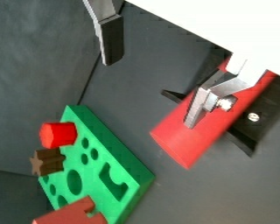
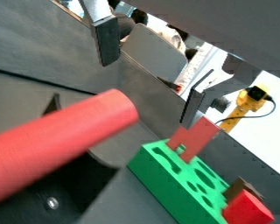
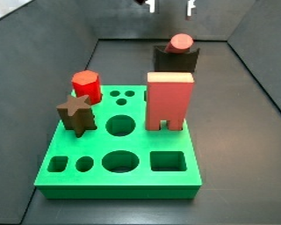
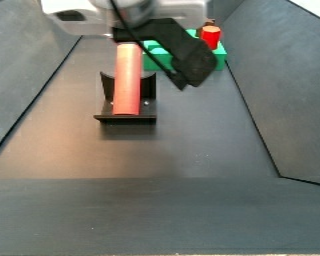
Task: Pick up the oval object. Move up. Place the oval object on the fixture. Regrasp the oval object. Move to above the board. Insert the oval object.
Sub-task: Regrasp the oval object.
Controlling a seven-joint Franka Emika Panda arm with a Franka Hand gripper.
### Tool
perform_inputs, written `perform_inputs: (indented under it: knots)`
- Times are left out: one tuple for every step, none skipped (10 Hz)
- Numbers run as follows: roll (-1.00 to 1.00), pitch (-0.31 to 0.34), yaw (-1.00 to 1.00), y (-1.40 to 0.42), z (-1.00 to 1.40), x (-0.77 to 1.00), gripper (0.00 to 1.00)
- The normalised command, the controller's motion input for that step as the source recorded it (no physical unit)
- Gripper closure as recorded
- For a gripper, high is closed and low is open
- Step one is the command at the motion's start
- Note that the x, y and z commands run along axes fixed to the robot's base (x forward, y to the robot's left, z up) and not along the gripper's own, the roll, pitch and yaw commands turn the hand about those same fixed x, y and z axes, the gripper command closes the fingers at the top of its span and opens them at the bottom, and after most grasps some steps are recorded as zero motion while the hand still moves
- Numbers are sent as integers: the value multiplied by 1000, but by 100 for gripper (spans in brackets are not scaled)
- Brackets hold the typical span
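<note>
The oval object point(image 4: 127, 75), a long light-red rod, lies across the notch of the dark fixture point(image 4: 125, 112). In a side view its round end point(image 3: 181, 41) shows on top of the fixture point(image 3: 175, 61), behind the green board point(image 3: 122, 163). My gripper point(image 3: 171, 7) hangs high above, open, with nothing between its fingers. In both wrist views the gripper point(image 1: 157, 74) point(image 2: 154, 70) stands apart from the oval object point(image 1: 206, 122) point(image 2: 60, 140), which rests below on the fixture point(image 1: 255, 118).
On the board point(image 1: 101, 166) stand a short red peg point(image 3: 87, 85), a brown star peg point(image 3: 75, 112) and a red arch block point(image 3: 169, 98). Several holes are free. Dark sloping walls enclose the floor.
</note>
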Motion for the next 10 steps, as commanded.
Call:
perform_inputs:
  knots:
    - [71, -83, 13, -11, -2, -1000, 0]
    - [92, -88, 19, -14, 4, -1000, 0]
    - [107, -88, 22, -17, 7, -1000, 0]
    - [117, -84, 29, -17, 15, -854, 0]
    - [118, -78, 34, -13, 17, -725, 0]
    - [794, -7, -1000, -1000, -621, -527, 0]
    - [795, -12, -1000, -1000, -611, -361, 0]
    - [788, -41, -1000, -1000, -473, -197, 0]
    - [778, -79, -1000, -826, -247, -62, 0]
    - [771, -116, -1000, -525, -130, -54, 0]
